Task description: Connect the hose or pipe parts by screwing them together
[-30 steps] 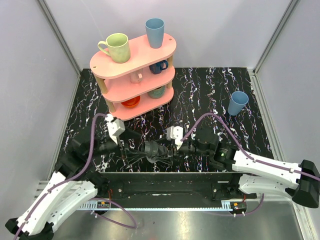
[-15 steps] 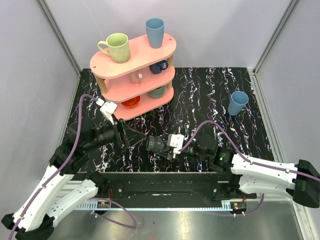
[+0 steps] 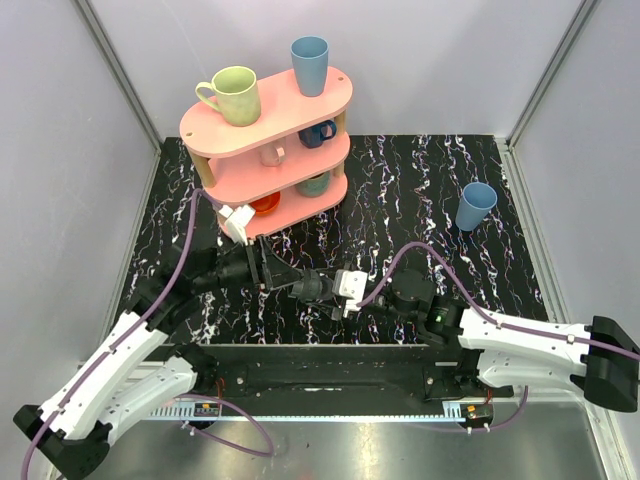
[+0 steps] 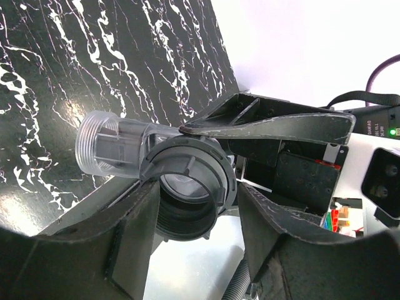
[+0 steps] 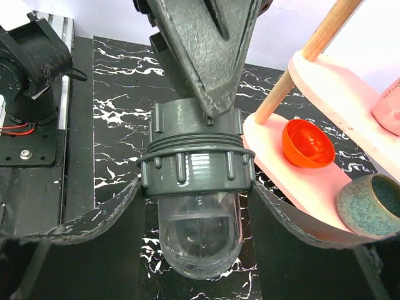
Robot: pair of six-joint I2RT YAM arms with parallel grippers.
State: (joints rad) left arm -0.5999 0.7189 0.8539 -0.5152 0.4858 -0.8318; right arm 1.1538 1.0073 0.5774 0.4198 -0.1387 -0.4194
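The left arm reaches from the near left corner up and inward across the black marbled worktop. Its forearm lies low and its wrist is turned toward the middle. The right arm lies almost flat along the near edge and points left, so the two wrists meet nose to nose just in front of the pink shelf.

Between them, held off the worktop, is the pipe piece: a grey collar with a clear fitting seated in it.

The right fingers are part closed, pressing the ribbed ring of the grey collar from both sides. The left fingers stand part open around the collar's other end, close on each side. Whether they are gripping it cannot be told.

From above, the joined parts show only as a dark lump between the two wrists. The left wrist view shows the clear fitting's threaded open end sticking out past the collar, and one right finger lying along the collar's top. The right wrist view shows the clear fitting's rounded end nearest the lens and the tip of one left finger touching the collar's far rim. It also shows an orange bowl and a teal cup on the shelf's bottom tier. A blue cup stands well apart at the far right.
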